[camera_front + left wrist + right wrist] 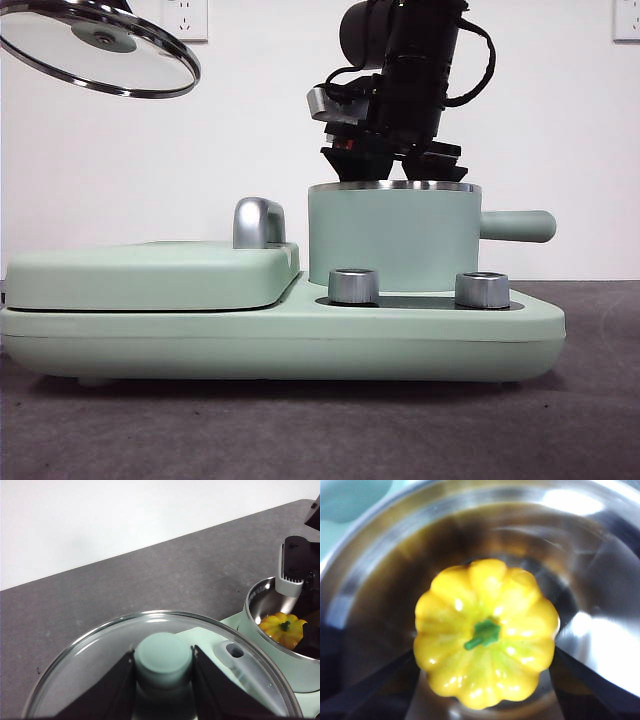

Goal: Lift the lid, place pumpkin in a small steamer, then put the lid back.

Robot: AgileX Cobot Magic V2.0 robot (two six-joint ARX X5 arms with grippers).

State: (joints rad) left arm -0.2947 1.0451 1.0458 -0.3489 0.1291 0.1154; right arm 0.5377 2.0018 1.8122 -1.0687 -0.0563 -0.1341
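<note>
Front view: the small steamer (392, 238) stood on the right half of a wide mint-green base (280, 340), behind two steel knobs (353, 286), its stubby handle pointing right. A flat mint-green cover (150, 275) with a steel handle (258, 222) lay on the base's left half. The base rested on a dark grey counter (320, 430). One dark arm reached down from above, its right end effector (392, 163) sitting at the steamer's steel rim. The glass lid (98, 47) hung tilted in the air at the upper left, well apart from the steamer.

Left wrist view: the left end effector (163, 662) was clenched on the lid's (100, 665) mint-green knob, one black jaw against each side. Beyond the lid's rim, the pumpkin (283, 628) sat inside the open steamer (265, 625), with the other arm's end effector above it.

Right wrist view: the pumpkin (486, 632) sat stem up on the steel bottom of the steamer (470, 530). The right end effector (485, 680) was still closed on the pumpkin, its jaws to either side.
</note>
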